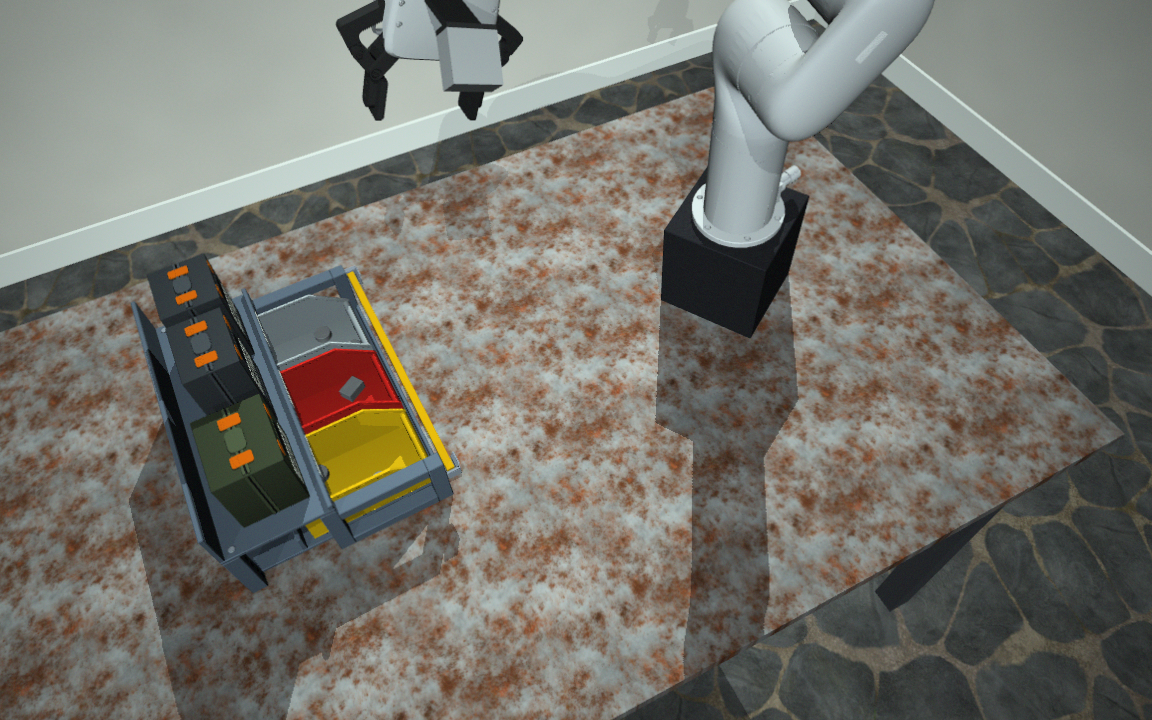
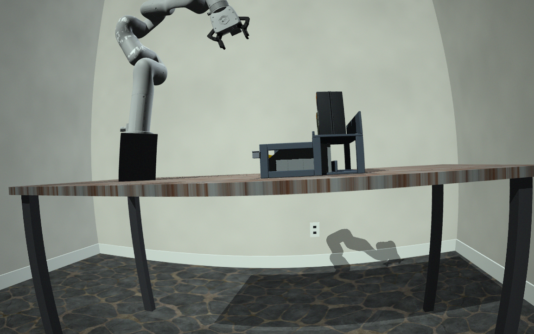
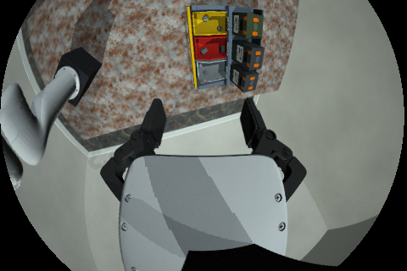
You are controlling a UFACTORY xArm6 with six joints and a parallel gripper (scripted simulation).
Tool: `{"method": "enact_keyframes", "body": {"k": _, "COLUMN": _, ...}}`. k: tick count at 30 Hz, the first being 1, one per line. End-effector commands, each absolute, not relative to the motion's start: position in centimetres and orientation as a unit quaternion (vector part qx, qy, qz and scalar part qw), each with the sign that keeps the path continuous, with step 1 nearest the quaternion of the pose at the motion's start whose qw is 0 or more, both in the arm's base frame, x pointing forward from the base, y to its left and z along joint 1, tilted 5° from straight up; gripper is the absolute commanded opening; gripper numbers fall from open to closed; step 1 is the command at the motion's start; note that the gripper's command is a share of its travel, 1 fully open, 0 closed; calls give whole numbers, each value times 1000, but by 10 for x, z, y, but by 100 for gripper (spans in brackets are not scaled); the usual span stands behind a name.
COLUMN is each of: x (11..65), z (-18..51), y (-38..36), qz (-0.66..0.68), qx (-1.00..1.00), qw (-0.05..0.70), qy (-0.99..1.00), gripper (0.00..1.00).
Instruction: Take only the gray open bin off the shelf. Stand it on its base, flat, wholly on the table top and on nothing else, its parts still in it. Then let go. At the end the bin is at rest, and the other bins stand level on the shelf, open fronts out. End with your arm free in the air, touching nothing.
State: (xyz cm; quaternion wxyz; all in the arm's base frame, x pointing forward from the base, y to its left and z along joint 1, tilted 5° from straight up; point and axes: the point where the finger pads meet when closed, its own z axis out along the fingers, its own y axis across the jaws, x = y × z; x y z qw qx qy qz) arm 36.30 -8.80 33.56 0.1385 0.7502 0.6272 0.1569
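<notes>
The gray open bin (image 1: 294,324) (image 3: 216,77) sits in the lower tier of the blue-gray shelf (image 1: 298,286) (image 2: 287,145) (image 3: 229,51), at one end of the row, with a small gray part (image 1: 322,334) (image 3: 206,73) inside. The red bin (image 1: 316,391) (image 3: 203,56) is beside it and the yellow bin (image 1: 365,454) (image 3: 214,29) is at the other end; both hold small parts. My gripper (image 1: 423,114) (image 2: 235,42) (image 3: 203,107) is open and empty, high above the table and away from the shelf.
Two dark cases (image 1: 175,304) (image 1: 220,380) and a green case (image 1: 267,474) stand on the upper tier behind the bins. A yellow bar (image 1: 401,367) (image 3: 192,42) runs along the shelf's front. The robot's black base block (image 1: 710,277) (image 2: 138,155) stands on the table (image 1: 544,358) (image 2: 202,189).
</notes>
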Motion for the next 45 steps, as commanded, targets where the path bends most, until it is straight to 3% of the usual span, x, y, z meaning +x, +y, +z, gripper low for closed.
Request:
{"method": "enact_keyframes", "body": {"k": 1, "x": 364, "z": 352, "y": -56, "qz": 158, "qx": 750, "qw": 142, "qy": 627, "gripper": 100}}
{"method": "enact_keyframes", "body": {"k": 12, "x": 364, "z": 352, "y": -56, "qz": 158, "qx": 750, "qw": 142, "qy": 627, "gripper": 100}}
{"method": "enact_keyframes", "body": {"k": 17, "x": 365, "z": 373, "y": -11, "qz": 158, "qx": 750, "qw": 141, "qy": 627, "gripper": 100}}
{"method": "enact_keyframes", "body": {"k": 45, "x": 366, "z": 393, "y": 34, "qz": 158, "qx": 750, "qw": 141, "qy": 627, "gripper": 100}}
